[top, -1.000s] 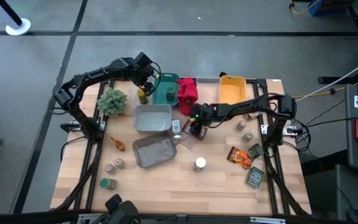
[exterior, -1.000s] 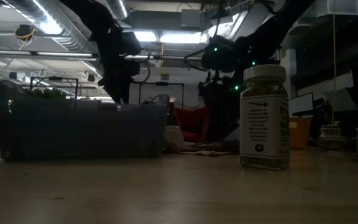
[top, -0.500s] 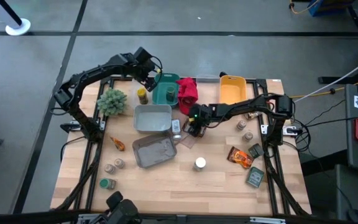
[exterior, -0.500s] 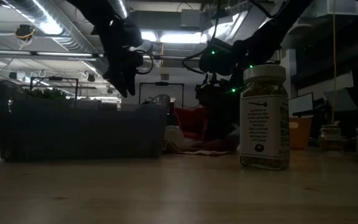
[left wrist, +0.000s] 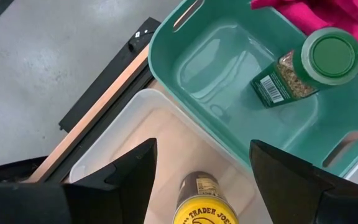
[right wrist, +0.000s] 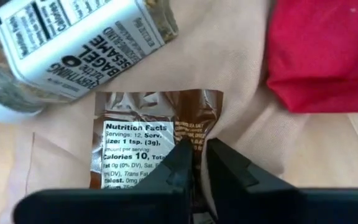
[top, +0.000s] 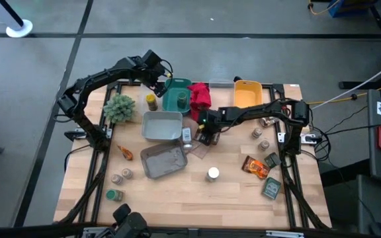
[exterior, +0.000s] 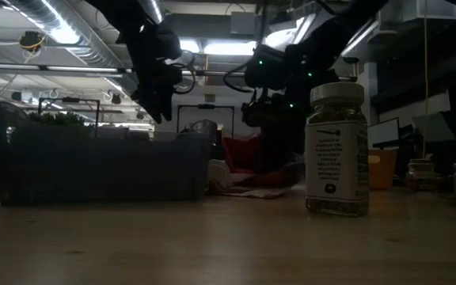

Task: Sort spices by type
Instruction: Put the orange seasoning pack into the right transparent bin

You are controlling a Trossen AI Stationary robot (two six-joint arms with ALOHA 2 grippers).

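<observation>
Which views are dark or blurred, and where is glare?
Low view: backlit by bright ceiling lights, so the arms and grey bin are near silhouettes; the jar label stays readable. High view: evenly lit. Right wrist view: the brown packet is sharp, the right hand blurred.

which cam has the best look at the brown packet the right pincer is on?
Right wrist view: the brown packet is mid-frame, nutrition label readable, with the right pincer nipped on its edge beside a lying jar. In the high view the arm hides most of it. The low view is too dark to pick it out. The left wrist view misses it.
</observation>
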